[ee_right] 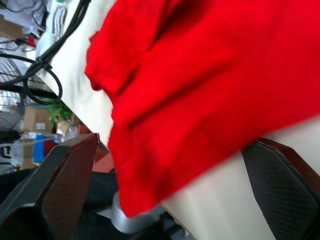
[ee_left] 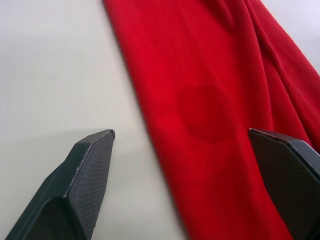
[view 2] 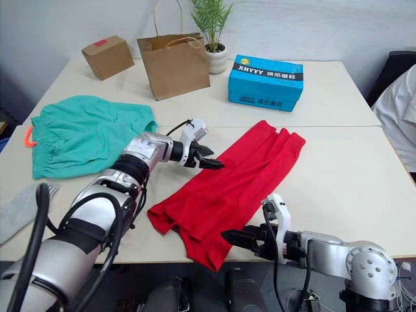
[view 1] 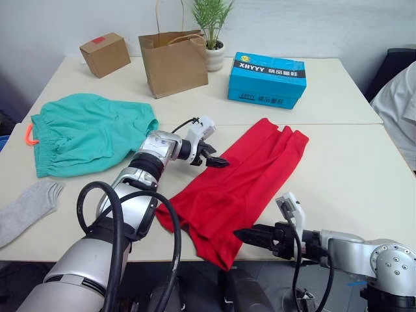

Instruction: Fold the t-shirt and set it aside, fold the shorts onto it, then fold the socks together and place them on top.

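Both your grippers are open and hold nothing: left gripper point(view 1: 220, 162) over the t-shirt point(view 1: 240, 185) edge, right gripper point(view 1: 246, 234) at its overhanging corner. Pinch only one layer there and the cloth may slide off the bench point(view 1: 351, 169).

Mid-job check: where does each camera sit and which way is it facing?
Head stereo pair: looks forward and down over both arms at the table, t-shirt, shorts, a sock.
Left wrist: looks along the open left hand at the t-shirt's edge.
Right wrist: looks along the open right hand at the t-shirt's overhanging corner.
Shared: the t-shirt.
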Controlling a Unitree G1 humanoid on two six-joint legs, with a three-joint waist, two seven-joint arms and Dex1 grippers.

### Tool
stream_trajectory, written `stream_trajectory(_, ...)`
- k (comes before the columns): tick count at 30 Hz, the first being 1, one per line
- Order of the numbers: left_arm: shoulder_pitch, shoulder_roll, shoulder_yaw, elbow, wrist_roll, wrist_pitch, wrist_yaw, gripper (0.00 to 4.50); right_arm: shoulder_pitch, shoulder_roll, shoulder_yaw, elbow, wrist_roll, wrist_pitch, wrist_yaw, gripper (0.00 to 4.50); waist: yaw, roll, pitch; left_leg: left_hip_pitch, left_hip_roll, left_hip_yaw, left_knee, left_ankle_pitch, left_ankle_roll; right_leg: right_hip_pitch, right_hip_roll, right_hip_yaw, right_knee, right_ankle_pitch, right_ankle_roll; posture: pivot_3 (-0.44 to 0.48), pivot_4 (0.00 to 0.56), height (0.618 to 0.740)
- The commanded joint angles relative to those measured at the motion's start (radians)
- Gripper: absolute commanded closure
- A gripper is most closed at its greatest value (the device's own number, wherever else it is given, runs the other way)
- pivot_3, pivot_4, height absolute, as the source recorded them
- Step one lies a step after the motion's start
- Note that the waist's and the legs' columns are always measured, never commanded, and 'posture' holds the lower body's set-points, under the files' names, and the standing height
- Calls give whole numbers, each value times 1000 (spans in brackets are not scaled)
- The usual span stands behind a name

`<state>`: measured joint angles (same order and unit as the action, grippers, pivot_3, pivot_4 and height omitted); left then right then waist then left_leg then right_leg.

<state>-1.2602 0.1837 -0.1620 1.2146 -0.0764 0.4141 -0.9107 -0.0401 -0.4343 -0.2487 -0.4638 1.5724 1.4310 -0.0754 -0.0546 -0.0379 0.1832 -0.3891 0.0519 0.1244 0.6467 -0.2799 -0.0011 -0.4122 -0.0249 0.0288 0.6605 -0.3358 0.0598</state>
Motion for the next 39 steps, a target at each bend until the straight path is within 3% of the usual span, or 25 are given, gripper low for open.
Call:
stream_trajectory(1,-22,-25,41,53,12,6,69,22,38,-24,117,14,150,-96,-108,0,2,0,0,0,0,0,0,0,0,0,0,0,0,0,0,0,150,740)
stream_trajectory(4,-25,-45,56,68,28,-4,69,0,49,-72,176,7,199,-162,-156,525,2,-1,0,0,-1,0,0,0,0,0,0,0,0,0,1,0,150,740)
stream_trajectory(8,-26,-67,61,79,49,-30,66,0,48,-120,230,8,226,-240,-187,1884,5,-1,0,0,-1,0,0,1,-1,0,-1,0,0,0,1,0,150,740)
stream_trajectory(11,-22,-73,62,85,74,-54,94,929,42,-143,255,5,237,-287,-193,3008,9,-1,0,-1,-1,0,1,2,-2,0,-1,0,0,0,1,0,150,740)
stream_trajectory(15,-21,-85,130,98,51,-87,221,2257,38,-177,267,4,202,-326,-179,4456,21,-1,0,-1,-1,0,1,2,-3,0,-1,0,-1,0,2,0,150,740)
stream_trajectory(22,-11,-110,143,100,67,-81,137,4460,23,-222,273,11,209,-372,-163,4500,26,-1,0,-2,-2,0,2,2,-3,0,-1,0,-1,0,3,0,150,740)
stream_trajectory(31,16,-73,227,84,27,-123,211,4460,64,-277,257,-19,230,-408,-145,4500,26,-1,0,-2,-2,0,2,2,-3,0,-1,0,-2,0,3,0,150,740)
stream_trajectory(39,32,-8,249,47,27,-80,233,4460,63,-395,199,21,219,-393,-49,4500,26,-1,0,-2,-2,0,2,3,-3,0,-1,0,-1,0,3,0,150,740)
